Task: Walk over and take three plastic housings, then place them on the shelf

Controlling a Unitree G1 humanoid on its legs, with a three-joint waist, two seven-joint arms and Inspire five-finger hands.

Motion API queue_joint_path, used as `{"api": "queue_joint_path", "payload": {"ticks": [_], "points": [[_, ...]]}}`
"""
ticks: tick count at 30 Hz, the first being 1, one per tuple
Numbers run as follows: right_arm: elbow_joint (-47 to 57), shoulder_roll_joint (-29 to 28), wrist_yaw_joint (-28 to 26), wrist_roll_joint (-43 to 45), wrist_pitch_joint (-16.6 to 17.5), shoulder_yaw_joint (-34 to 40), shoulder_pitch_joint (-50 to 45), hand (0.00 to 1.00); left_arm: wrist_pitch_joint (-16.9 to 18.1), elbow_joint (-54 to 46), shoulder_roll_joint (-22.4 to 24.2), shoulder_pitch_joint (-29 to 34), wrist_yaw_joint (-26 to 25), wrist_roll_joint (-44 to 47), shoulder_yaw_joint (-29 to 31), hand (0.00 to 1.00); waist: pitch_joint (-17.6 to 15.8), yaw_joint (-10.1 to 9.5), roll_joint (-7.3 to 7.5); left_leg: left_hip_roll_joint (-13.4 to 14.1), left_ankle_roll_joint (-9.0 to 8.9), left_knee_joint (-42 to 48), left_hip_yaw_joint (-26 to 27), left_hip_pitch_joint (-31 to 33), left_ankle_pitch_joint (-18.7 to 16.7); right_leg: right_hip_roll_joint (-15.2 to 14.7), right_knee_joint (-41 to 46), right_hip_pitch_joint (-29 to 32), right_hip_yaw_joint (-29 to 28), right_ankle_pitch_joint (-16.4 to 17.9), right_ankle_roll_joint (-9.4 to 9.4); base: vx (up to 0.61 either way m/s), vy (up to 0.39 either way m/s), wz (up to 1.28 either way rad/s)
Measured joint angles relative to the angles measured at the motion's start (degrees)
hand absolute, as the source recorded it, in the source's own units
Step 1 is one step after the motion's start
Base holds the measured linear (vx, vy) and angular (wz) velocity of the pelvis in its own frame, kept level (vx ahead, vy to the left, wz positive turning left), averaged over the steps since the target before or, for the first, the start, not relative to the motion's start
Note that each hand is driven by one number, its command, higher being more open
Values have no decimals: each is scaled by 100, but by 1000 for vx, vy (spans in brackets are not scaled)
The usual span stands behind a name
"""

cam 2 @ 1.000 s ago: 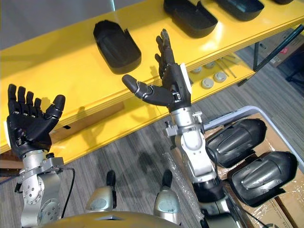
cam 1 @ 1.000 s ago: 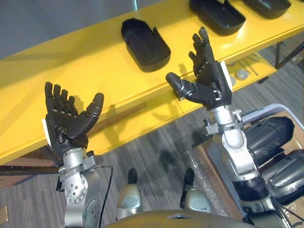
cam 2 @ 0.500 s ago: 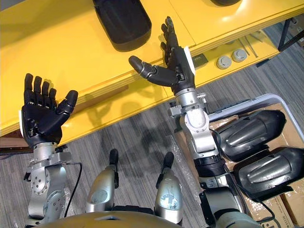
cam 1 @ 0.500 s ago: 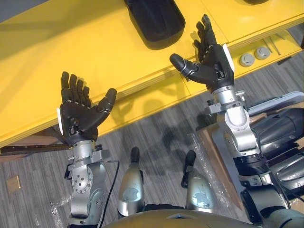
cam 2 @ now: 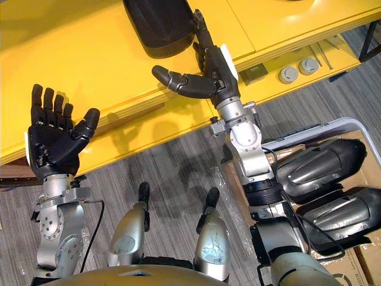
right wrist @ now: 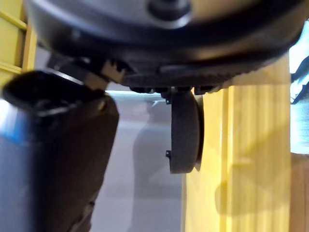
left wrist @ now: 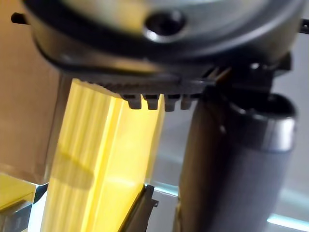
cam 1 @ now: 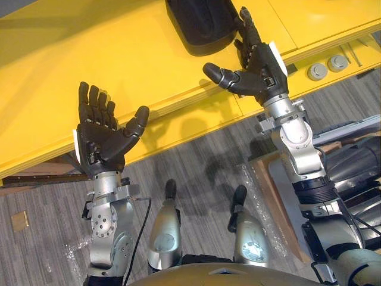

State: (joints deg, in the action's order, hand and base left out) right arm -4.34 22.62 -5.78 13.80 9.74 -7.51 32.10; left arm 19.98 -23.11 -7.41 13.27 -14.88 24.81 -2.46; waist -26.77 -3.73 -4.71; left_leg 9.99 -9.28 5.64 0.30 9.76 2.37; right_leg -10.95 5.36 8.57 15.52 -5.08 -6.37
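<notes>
The black plastic housing (cam 1: 199, 21) with a rounded shell is lying on the broad yellow shelf board (cam 1: 119, 59), at the far edge of the head views, with neither hand holding it. The right hand (cam 1: 259, 62) is reaching up just beside the housing's right side, with fingers straight and pointing away from the robot and the thumb sticking out sideways toward the left, well apart from them. The fingertips are overlapping the housing's edge in the head views, but whether they are touching it cannot be told. The left hand (cam 1: 104, 140) is hanging palm-up over the shelf's front edge, well apart from the housing, with fingers spread straight and thumb out, holding nothing.

A lower yellow ledge (cam 1: 196, 128) is running under the board, and two round grey discs (cam 2: 288, 74) are sitting on it to the right. Down at the robot's right, two more dark glossy housings (cam 2: 321, 170) are lying side by side in a grey-rimmed bin (cam 2: 333, 125).
</notes>
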Motion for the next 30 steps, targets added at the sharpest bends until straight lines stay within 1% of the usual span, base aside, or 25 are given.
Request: {"api": "queue_joint_path", "payload": {"ticks": [6, 9, 13, 15, 19, 20, 23, 27, 30], "points": [[23, 0, 35, -2, -101, 2, 18, 100, -4, 0, 1, 15, 1, 0, 1, 100, -1, -22, 2, -4, 3, 0, -2, 0, 7, -12, 65, 26, -1, 33, 1, 0, 0, 0], [139, -2, 135, -7, -192, 3, 8, 100, -4, -1, 1, 14, 2, -6, 1, 100, -4, -19, 6, -3, 3, 0, 0, 0, 7, -12, 65, 28, -3, 33, 1, 0, 0, 0], [712, -15, 239, -47, -401, 35, -252, 100, -3, -19, 1, 11, -11, -19, 8, 100, -16, -28, 14, -3, 3, -11, 7, -1, 7, -12, 64, 35, -11, 33, 1, 0, 0, 0], [1022, -54, 250, -61, -433, 83, -487, 100, -4, -56, 2, 24, -50, -21, 14, 100, -28, -22, 33, -3, 3, -18, 17, -3, 6, -12, 62, 41, -20, 34, 1, 0, 0, 0], [1648, -134, 284, -182, -436, 251, -802, 100, -4, -201, 2, 51, -166, -42, 23, 100, -95, 15, 125, 0, 2, -20, 57, -18, 5, -12, 65, 54, -48, 34, 0, 0, 0, -3], [1874, -231, 278, -181, -433, 309, -908, 100, -4, -221, 2, 49, -209, -45, 25, 100, -103, 35, 139, 1, 3, -21, 67, -19, 4, -12, 66, 59, -53, 33, 0, 0, 0, -4], [2099, -286, 249, -181, -432, 308, -959, 100, -4, -227, 2, 47, -244, -46, 36, 100, -103, 60, 139, 2, 3, -29, 98, -18, 4, -12, 77, 95, -86, 33, -1, 0, 0, -6], [2555, -304, 191, -170, -432, 307, -1283, 100, -4, -250, 2, 46, -288, -50, 34, 100, -104, 80, 140, 3, 4, -49, 147, -25, 4, -11, 98, 142, -148, 33, -1, 3, 2, -5], [2737, -455, -10, -155, -431, 276, -1638, 100, -7, -276, 3, 53, -409, -50, 31, 100, -105, 98, 143, 6, 4, -57, 166, -30, 3, -8, 101, 154, -165, 34, -1, -11, 3, -2]]}}
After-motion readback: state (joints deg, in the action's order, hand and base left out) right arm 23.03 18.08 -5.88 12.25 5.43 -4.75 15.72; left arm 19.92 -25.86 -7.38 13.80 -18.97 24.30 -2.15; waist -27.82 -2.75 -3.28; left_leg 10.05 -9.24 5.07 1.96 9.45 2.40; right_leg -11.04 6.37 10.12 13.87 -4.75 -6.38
